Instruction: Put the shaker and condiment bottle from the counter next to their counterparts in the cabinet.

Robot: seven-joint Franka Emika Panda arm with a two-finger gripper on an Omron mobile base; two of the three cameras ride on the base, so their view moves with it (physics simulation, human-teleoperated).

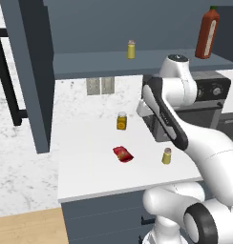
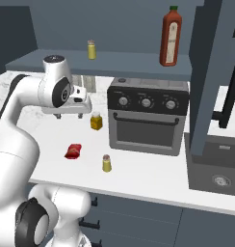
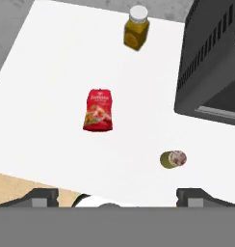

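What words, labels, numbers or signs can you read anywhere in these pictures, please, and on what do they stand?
None can be read.
red packet: pale lettering across its top and a printed picture below, too blurred to read.
tall sauce bottle on the cabinet shelf: pale label, print too small to read.
toaster oven: three knobs, no legible markings.
shaker and orange-yellow jar: no text visible.

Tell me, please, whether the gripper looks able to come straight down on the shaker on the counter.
Probably yes: the shaker stands alone on the counter, apart from the red packet, and the gripper is open.
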